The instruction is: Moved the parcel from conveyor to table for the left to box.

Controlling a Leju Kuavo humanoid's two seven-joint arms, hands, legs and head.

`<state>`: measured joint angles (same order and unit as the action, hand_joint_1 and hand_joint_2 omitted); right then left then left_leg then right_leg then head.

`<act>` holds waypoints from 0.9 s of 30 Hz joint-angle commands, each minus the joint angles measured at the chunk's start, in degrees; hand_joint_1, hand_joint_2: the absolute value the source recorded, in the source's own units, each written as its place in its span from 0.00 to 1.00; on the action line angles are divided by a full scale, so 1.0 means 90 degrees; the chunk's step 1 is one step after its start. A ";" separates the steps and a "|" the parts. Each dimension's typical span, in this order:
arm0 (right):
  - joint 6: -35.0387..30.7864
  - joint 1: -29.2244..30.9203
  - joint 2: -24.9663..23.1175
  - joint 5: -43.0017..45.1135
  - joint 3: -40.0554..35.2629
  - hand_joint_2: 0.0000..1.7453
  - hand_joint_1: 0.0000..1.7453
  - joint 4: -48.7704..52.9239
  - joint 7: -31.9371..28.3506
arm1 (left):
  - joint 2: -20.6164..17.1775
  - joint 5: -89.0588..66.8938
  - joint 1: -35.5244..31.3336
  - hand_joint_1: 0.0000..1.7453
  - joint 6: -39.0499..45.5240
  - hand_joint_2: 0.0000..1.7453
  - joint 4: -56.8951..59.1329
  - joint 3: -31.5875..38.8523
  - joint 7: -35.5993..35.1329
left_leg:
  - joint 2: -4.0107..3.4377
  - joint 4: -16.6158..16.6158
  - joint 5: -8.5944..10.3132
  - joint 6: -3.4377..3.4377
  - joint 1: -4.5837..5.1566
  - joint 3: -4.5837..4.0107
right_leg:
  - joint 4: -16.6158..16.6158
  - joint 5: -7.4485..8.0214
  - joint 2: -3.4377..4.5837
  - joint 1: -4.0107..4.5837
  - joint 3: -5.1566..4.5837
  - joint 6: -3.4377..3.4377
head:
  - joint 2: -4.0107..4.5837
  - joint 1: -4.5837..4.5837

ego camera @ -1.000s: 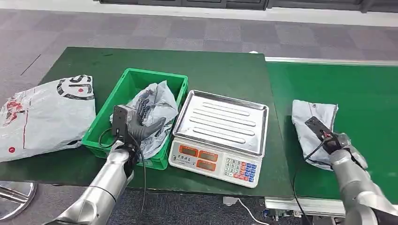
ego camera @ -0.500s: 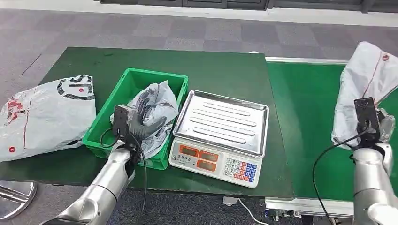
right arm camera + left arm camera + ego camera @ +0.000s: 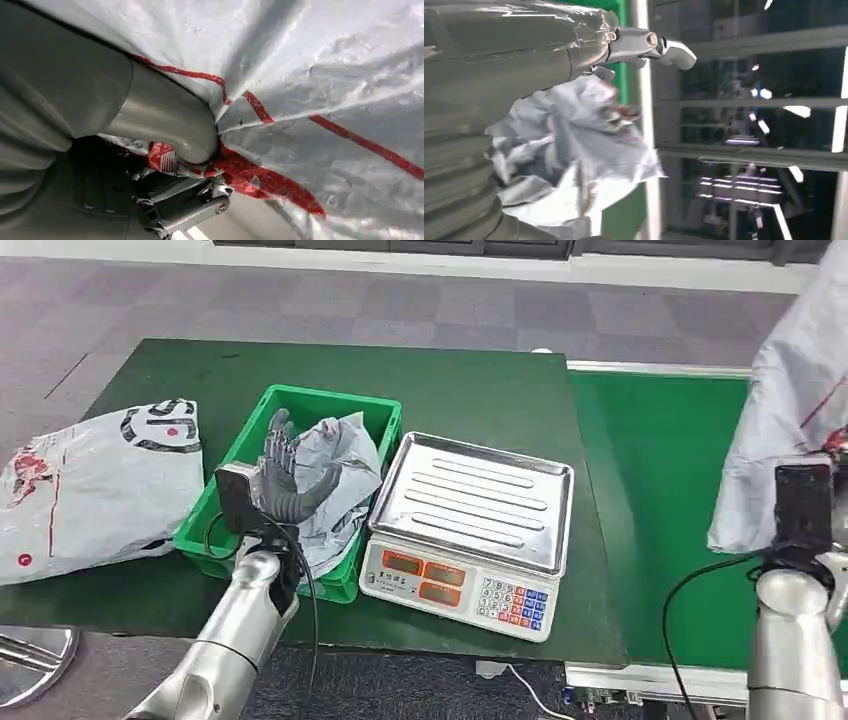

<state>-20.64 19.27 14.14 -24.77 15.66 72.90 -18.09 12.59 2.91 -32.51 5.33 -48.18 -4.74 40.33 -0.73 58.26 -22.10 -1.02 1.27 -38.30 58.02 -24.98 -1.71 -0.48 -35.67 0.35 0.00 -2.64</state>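
Parcel [image 3: 790, 410] of crinkled grey plastic hangs clamped in right hand [image 3: 165, 145] fingers; left hand [image 3: 285, 475] fingers apart.

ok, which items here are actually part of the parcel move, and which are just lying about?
In the job:
parcel, gripped by right hand
conveyor
table
left hand
green box

Lying about:
scale
bagged parcel in box
large bag

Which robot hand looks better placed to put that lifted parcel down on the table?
The right robot hand: it already grips the parcel, raised above the conveyor. The left robot hand is over the green crate.
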 commanded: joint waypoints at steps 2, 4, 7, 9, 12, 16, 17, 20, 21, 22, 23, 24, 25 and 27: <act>0.1420 0.0419 -0.0641 -0.1182 -0.3253 1.00 1.00 -0.0735 0.0795 | -0.0053 0.0020 0.0052 0.00 -0.0032 1.00 -0.0320 0.0239 -0.0036 | -0.0076 -0.0008 -0.0011 0.0028 -0.0017 0.0033 | -0.0017 0.0018 0.0100 0.0011 0.0011 -0.0010 | 0.0000 0.0000; 0.1597 0.0571 -0.0617 -0.1240 -0.3692 1.00 1.00 -0.0926 0.0836 | -0.0059 -0.0026 0.0087 0.00 0.0085 1.00 -0.0405 0.0226 -0.0036 | -0.0056 -0.0008 -0.0006 0.0025 -0.0014 0.0024 | -0.0012 0.0013 0.0075 0.0010 0.0006 -0.0012 | 0.0000 -0.0002; 0.1969 0.0825 -0.0491 -0.1332 -0.4117 1.00 1.00 -0.1274 0.0918 | -0.0056 -0.0029 0.0092 0.00 0.0180 1.00 -0.0439 0.0227 -0.0036 | -0.0032 -0.0004 0.0003 0.0016 -0.0014 0.0018 | -0.0006 0.0005 0.0040 0.0009 0.0006 -0.0010 | 0.0000 0.0000; 0.2489 0.1012 -0.0374 -0.1299 -0.4427 1.00 1.00 -0.1611 0.0935 | -0.0061 -0.0009 0.0085 0.00 0.0208 1.00 -0.0439 0.0235 -0.0036 | -0.0032 -0.0004 -0.0002 0.0021 -0.0017 0.0025 | -0.0009 0.0005 0.0047 0.0010 0.0014 -0.0009 | 0.0000 0.0000; 0.3369 0.1137 -0.0222 -0.1131 -0.4969 1.00 1.00 -0.2219 0.0861 | -0.0053 0.0056 0.0076 0.00 0.0192 1.00 -0.0440 0.0246 -0.0036 | -0.0026 -0.0002 0.0000 0.0017 -0.0018 0.0023 | -0.0010 0.0006 0.0040 0.0011 0.0015 -0.0007 | 0.0000 0.0000; 0.3580 0.1145 -0.0210 -0.0726 -0.5148 1.00 0.10 -0.2290 0.0579 | -0.0007 0.0086 0.0115 0.00 0.0269 1.00 -0.0486 0.0231 -0.0036 | 0.0002 -0.0007 0.0005 0.0019 -0.0020 0.0023 | -0.0015 0.0000 0.0014 0.0011 0.0021 -0.0008 | 0.0000 -0.0002; 0.3574 0.1157 -0.0202 -0.0648 -0.5166 1.00 0.00 -0.2224 0.0547 | -0.0001 0.0106 0.0132 0.00 0.0289 1.00 -0.0503 0.0235 -0.0036 | 0.0003 -0.0008 0.0004 0.0022 -0.0021 0.0028 | -0.0017 0.0000 0.0017 0.0011 0.0027 -0.0008 | 0.0000 -0.0002; 0.3229 0.1254 -0.0258 -0.0303 -0.5030 1.00 0.00 -0.1959 0.0425 | -0.0004 0.0146 0.0230 0.00 0.0331 1.00 -0.0615 0.0214 -0.0036 | -0.0009 -0.0006 0.0003 0.0018 -0.0015 0.0020 | -0.0010 0.0001 0.0024 0.0006 0.0015 -0.0008 | 0.0000 0.0000; 0.3089 0.1238 -0.0272 -0.0207 -0.4961 1.00 0.00 -0.1874 0.0309 | -0.0003 0.0151 0.0253 0.00 0.0330 1.00 -0.0640 0.0206 -0.0036 | -0.0011 -0.0003 0.0002 0.0020 -0.0017 0.0020 | -0.0010 0.0002 0.0029 0.0008 0.0015 -0.0008 | 0.0000 -0.0002; 0.3058 0.1242 -0.0277 -0.0155 -0.4933 1.00 0.00 -0.1848 0.0286 | -0.0001 0.0151 0.0261 0.00 0.0333 1.00 -0.0648 0.0199 -0.0036 | -0.0016 -0.0001 0.0003 0.0016 -0.0013 0.0014 | -0.0005 0.0001 0.0026 0.0005 0.0007 -0.0008 | 0.0000 0.0000; 0.2814 0.1212 -0.0273 -0.0008 -0.4859 1.00 0.00 -0.1708 0.0164 | 0.0000 0.0163 0.0279 0.00 0.0356 1.00 -0.0676 0.0182 -0.0036 | -0.0019 -0.0005 0.0001 0.0024 -0.0015 0.0020 | -0.0008 0.0002 0.0037 0.0006 0.0011 -0.0010 | 0.0000 -0.0002; 0.2749 0.1204 -0.0270 0.0020 -0.4854 1.00 0.00 -0.1676 0.0122 | 0.0000 0.0175 0.0275 0.00 0.0358 1.00 -0.0679 0.0182 -0.0036 | -0.0013 0.0000 0.0004 0.0015 -0.0012 0.0011 | -0.0003 0.0002 0.0022 0.0005 0.0003 -0.0009 | 0.0000 -0.0002; 0.2560 0.1159 -0.0300 0.0186 -0.4742 1.00 0.00 -0.1541 -0.0021 | -0.0004 0.0189 0.0281 0.00 0.0360 1.00 -0.0703 0.0169 -0.0036 | -0.0015 -0.0002 0.0002 0.0024 -0.0015 0.0016 | -0.0004 0.0001 0.0032 0.0006 0.0005 -0.0010 | 0.0000 -0.0002; 0.2228 0.1109 -0.0325 0.0246 -0.4648 1.00 0.00 -0.1364 -0.0220 | 0.0000 0.0194 0.0277 0.00 0.0376 1.00 -0.0721 0.0163 -0.0036 | -0.0009 0.0001 0.0005 0.0018 -0.0012 0.0008 | 0.0000 0.0002 0.0019 0.0006 -0.0002 -0.0012 | 0.0000 -0.0002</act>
<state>5.46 27.93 11.37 -25.46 -24.59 59.19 -16.40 12.87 4.31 -29.68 8.26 -55.12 -4.72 40.30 -0.77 58.27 -22.01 -1.00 1.21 -38.29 58.02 -24.95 -1.72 -0.44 -35.72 0.26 0.00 -2.67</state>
